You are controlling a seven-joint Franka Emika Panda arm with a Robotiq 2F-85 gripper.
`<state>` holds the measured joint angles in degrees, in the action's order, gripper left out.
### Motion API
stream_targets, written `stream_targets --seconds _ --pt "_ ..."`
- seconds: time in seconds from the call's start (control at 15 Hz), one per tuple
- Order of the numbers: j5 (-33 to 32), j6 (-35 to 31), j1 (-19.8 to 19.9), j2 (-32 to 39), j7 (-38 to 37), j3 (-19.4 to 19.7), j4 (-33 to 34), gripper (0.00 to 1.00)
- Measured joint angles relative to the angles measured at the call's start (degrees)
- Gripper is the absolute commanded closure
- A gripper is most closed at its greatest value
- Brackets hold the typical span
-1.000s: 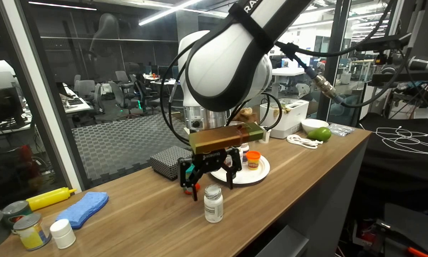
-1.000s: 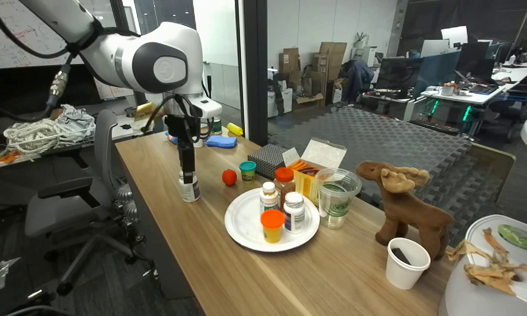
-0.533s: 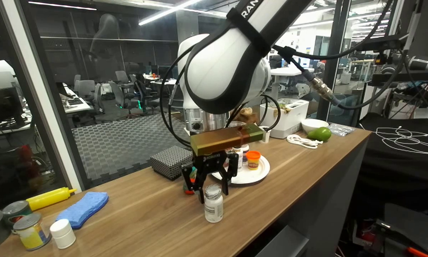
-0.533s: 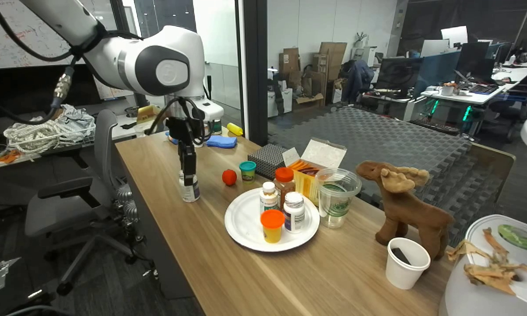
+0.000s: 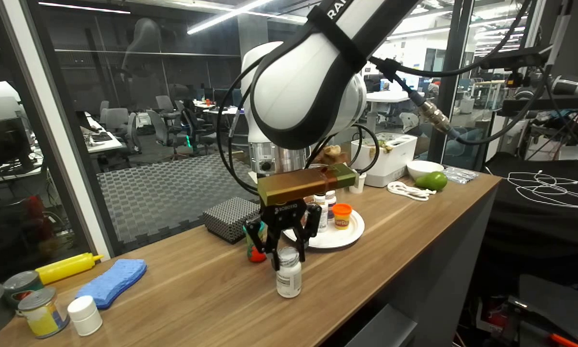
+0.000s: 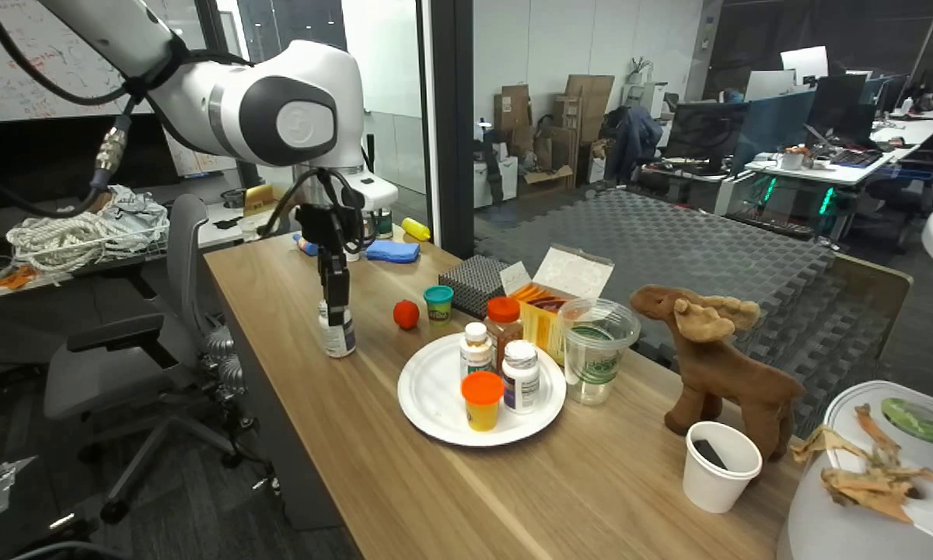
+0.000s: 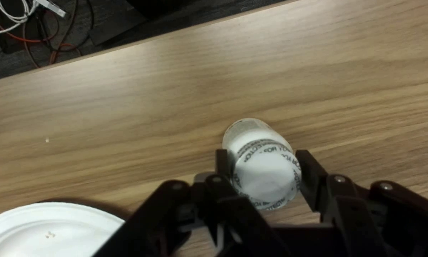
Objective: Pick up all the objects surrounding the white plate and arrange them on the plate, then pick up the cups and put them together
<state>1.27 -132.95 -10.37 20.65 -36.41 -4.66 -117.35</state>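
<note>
Wrist view: your fingers (image 7: pixel 312 178), spread wider a second ago, now pinch the white bottle (image 7: pixel 264 171) near its top, off the white plate (image 7: pixel 71 239); carrying it there seems next, though whether it has left the counter (image 7: pixel 128 121) isn't clear.

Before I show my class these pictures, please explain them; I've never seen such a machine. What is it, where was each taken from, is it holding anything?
It's a robot arm ending in a black two-fingered gripper. Two pictures look on from different places outside it; the third looks down from its wrist. On the table sits a white plate bearing small bottles and an orange-lidded tub. A teal-lidded tub, a clear cup, a paper cup and a toy moose stand nearby. The fingers appear closed on a white bottle; whether it is off the table, I can't tell.
</note>
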Motion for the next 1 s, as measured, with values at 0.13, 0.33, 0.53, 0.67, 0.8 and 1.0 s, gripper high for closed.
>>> stream_targets --seconds 0.13,0.33,0.53,0.67,0.8,1.0 --pt "-0.04 -0.06 -0.03 -0.5 -0.57 0.54 0.0 0.76" --pt "-0.26 -0.17 0.01 -1.89 -3.2 2.73 0.05 0.76" --pt "-0.29 -0.18 0.7 -2.7 -5.8 5.38 0.74 0.76" --pt "-0.29 -0.75 1.65 -2.64 -7.21 6.67 1.51 0.76" --pt "-0.24 -2.17 2.8 -2.28 -8.38 7.48 2.27 0.76" --pt "-0.2 -3.01 4.11 -0.83 -9.78 8.26 4.25 0.76"
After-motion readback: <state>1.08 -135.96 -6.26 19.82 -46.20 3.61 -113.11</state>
